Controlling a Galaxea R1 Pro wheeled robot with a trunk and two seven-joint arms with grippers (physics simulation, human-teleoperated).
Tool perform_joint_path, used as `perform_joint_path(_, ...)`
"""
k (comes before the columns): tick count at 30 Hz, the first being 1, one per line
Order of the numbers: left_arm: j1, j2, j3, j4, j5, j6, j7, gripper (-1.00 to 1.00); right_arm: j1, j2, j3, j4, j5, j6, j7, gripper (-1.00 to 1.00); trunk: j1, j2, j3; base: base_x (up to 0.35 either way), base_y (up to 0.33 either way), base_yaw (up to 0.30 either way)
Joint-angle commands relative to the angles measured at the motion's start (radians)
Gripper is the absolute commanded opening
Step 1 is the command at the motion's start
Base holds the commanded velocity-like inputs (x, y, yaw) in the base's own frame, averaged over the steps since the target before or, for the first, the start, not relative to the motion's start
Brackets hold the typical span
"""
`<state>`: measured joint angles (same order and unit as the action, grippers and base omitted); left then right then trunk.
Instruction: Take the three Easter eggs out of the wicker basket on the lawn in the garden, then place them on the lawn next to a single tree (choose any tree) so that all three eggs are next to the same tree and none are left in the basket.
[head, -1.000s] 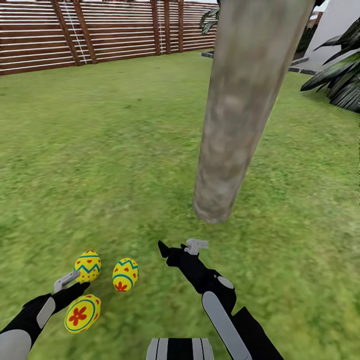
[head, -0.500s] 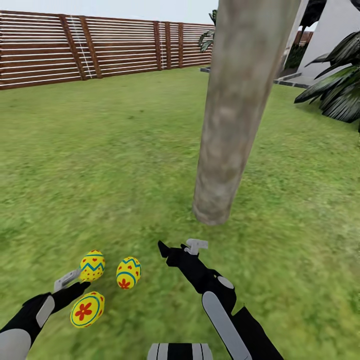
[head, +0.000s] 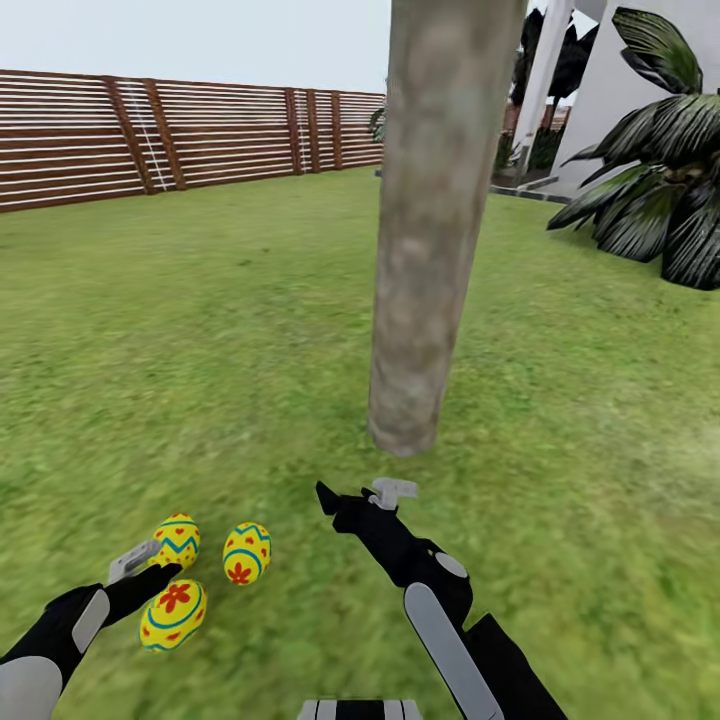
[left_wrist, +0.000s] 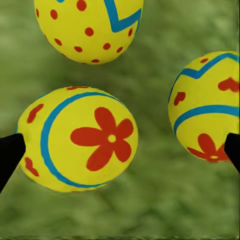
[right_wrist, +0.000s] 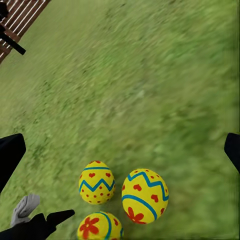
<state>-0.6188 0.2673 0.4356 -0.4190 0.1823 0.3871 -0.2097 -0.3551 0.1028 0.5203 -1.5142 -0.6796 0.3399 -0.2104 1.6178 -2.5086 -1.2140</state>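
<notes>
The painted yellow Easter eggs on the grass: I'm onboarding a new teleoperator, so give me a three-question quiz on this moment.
1. True or false: the three yellow Easter eggs with red flowers and blue zigzags lie in a wicker basket.
2. Multiple choice: the eggs lie nearest which gripper? A) the black left gripper B) the black right gripper C) both equally
3. Fill in: past the right gripper stands the smooth grey-brown ____ of a tree, rising from the mottled green lawn.

Key: 1 false, they lie on the grass. 2 A. 3 trunk.
</notes>
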Motion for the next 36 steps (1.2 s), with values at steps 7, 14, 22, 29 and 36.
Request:
perform_joint_path(7, 0.000, 0.000, 0.006, -0.002, 0.005, 0.009, -0.004, 1.00, -0.001, 0.000, 0.001, 0.010, -0.009, 0.002, -0.009, 1.00, -0.004, 0.001, 0.035, -0.327, 0.000, -0.184)
perform_joint_path(14, 0.000, 0.000, 0.006, -0.002, 0.005, 0.009, -0.004, 1.00, -0.001, 0.000, 0.001, 0.011, -0.009, 0.002, -0.009, 1.00, -0.007, 0.003, 0.066, -0.329, 0.000, -0.087)
perform_joint_path(22, -0.001, 0.000, 0.005, -0.002, 0.005, 0.009, -0.004, 1.00, -0.001, 0.000, -0.001, 0.011, -0.011, 0.002, -0.009, 1.00, -0.011, 0.005, 0.097, -0.329, 0.000, -0.001)
perform_joint_path(29, 0.000, 0.000, 0.004, -0.012, 0.005, 0.034, -0.004, 1.00, -0.001, 0.001, -0.007, 0.011, -0.021, 0.010, -0.014, 1.00, -0.014, 0.006, 0.124, -0.146, 0.000, 0.000)
perform_joint_path(36, 0.000, 0.000, -0.001, -0.056, 0.004, 0.111, -0.004, 1.00, -0.001, -0.001, -0.022, 0.010, -0.025, 0.015, -0.015, 1.00, -0.017, 0.008, 0.151, -0.010, 0.000, 0.000)
